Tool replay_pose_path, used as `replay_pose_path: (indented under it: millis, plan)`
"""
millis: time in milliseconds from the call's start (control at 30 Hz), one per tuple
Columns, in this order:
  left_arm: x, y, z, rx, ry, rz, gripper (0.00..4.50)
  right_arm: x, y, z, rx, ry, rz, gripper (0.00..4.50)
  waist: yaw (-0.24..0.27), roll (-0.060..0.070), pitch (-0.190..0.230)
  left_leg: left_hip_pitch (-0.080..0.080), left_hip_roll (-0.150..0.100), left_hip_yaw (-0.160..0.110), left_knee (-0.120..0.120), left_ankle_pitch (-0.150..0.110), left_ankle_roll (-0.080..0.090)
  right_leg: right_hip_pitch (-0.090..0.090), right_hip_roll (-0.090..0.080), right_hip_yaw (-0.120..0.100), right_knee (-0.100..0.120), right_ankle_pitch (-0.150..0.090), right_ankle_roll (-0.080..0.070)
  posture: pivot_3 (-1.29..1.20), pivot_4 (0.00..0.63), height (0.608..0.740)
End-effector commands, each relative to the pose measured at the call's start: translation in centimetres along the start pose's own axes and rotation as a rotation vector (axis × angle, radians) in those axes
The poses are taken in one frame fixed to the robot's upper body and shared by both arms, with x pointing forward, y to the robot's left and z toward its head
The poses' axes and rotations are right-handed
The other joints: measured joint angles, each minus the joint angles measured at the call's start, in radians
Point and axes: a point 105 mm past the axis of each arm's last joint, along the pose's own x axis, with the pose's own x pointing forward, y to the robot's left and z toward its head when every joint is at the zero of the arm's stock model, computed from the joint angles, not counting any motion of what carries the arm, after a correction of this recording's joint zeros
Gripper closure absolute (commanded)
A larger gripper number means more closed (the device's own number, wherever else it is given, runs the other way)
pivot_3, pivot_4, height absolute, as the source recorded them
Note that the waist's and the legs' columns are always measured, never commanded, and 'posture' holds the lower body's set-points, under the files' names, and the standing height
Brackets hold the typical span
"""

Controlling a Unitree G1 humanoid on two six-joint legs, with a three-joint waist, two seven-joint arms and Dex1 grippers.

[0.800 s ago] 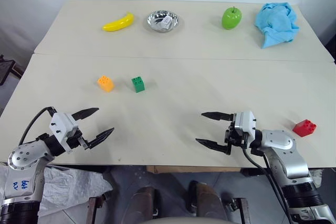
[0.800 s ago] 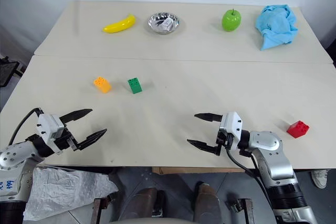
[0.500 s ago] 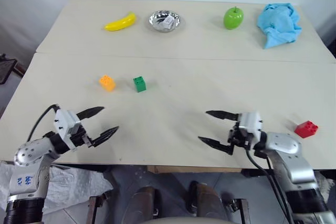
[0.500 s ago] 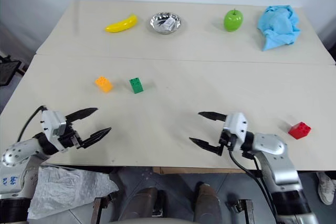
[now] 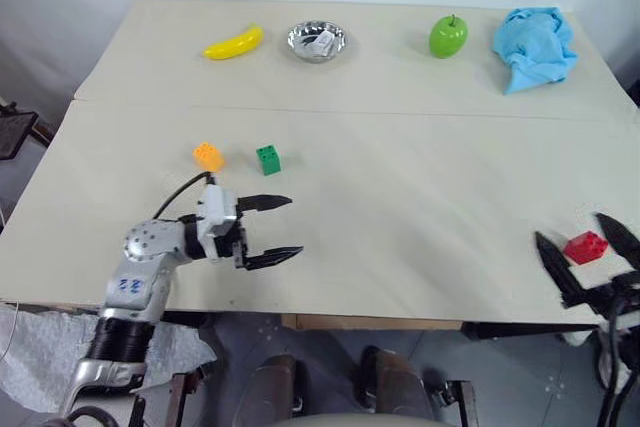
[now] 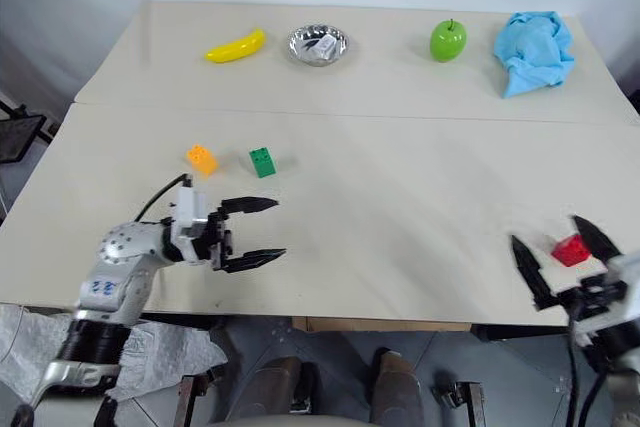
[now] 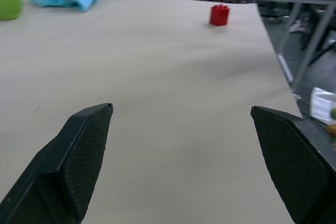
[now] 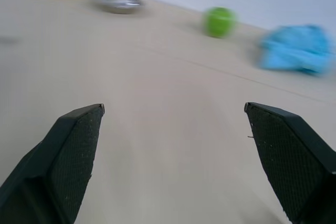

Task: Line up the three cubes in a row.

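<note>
A wide, pale beige surface runs across the scene, with a seam dividing its far half from its near half. Along the far edge, from the robot's right to left, lie a crumpled blue cloth, a green apple, a small silver bowl and a yellow banana. The left gripper hovers over the near left part of the surface, pointing toward the right, its jaws spread wide and holding nothing. The right gripper sits at the near right edge, jaws also spread wide and empty, with the red cube lying on the surface below and beside it. The orange cube and green cube sit near each other on the left, just beyond the left gripper.
</note>
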Motion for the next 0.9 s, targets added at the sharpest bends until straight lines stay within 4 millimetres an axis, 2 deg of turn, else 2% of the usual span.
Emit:
replay_pose_path:
  millis: [33, 167, 267, 400, 633, 767, 900]
  plan:
    - [1.7, -0.3, 0.1, 0.002, -0.013, -0.058, 0.01, -2.0, -2.7, -1.7, -0.041, 0.072, -0.173, 0.0, -0.001, 0.0, 0.0, 0.0, 0.0, 0.0, 0.0, 0.0, 0.0, 0.0, 0.0, 0.0, 0.0, 0.0, 0.0, 0.0, 0.15, 0.74]
    - [2.5, -0.2, 0.1, 0.0, -0.007, -0.076, 0.01, -1.7, -3.1, -2.0, -0.021, 0.076, -0.222, 0.0, -0.007, 0.0, 0.0, 0.0, 0.001, 0.002, 0.0, 0.0, 0.0, -0.002, 0.001, 0.003, 0.0, 0.0, 0.0, 0.0, 0.15, 0.74]
    - [2.5, -0.1, 0.2, 0.004, -0.01, -0.066, 0.01, -0.6, -2.9, -1.5, 0.011, 0.101, -0.238, 0.0, -0.006, 0.001, 0.0, 0.0, 0.003, 0.002, 0.0, 0.0, -0.001, -0.002, 0.002, 0.003, 0.0, 0.0, 0.0, 0.0, 0.15, 0.74]
    - [2.1, -0.4, -0.1, 0.014, -0.003, -0.051, 0.01, 1.1, -3.6, -1.9, 0.084, 0.248, -0.308, 0.0, -0.005, 0.001, -0.001, 0.0, 0.003, 0.002, 0.001, 0.0, 0.0, -0.002, 0.002, 0.004, 0.0, 0.0, 0.0, 0.0, 0.15, 0.74]
    - [2.0, -1.1, -0.6, 0.029, 0.007, -0.052, 0.01, 3.6, -5.7, -1.7, 0.147, 0.406, -0.421, 0.0, -0.001, 0.002, -0.001, -0.001, 0.003, 0.001, 0.001, 0.001, 0.0, -0.002, 0.001, 0.004, 0.0, 0.0, 0.0, 0.0, 0.15, 0.74]
    - [1.8, -1.2, -0.7, 0.037, 0.011, -0.043, 0.01, 4.2, -5.4, -2.6, 0.213, 0.506, -0.415, 0.0, 0.0, 0.002, -0.001, -0.002, 0.002, 0.001, 0.001, 0.001, 0.001, -0.003, 0.0, 0.002, 0.0, 0.0, 0.0, 0.0, 0.15, 0.74]
    - [1.4, -1.2, -0.9, 0.043, 0.018, -0.028, 0.01, 3.9, -5.3, -3.7, 0.236, 0.585, -0.456, 0.0, -0.001, 0.002, -0.001, -0.003, 0.002, 0.001, 0.001, 0.001, 0.001, -0.003, 0.0, 0.002, 0.0, 0.0, 0.0, 0.0, 0.15, 0.74]
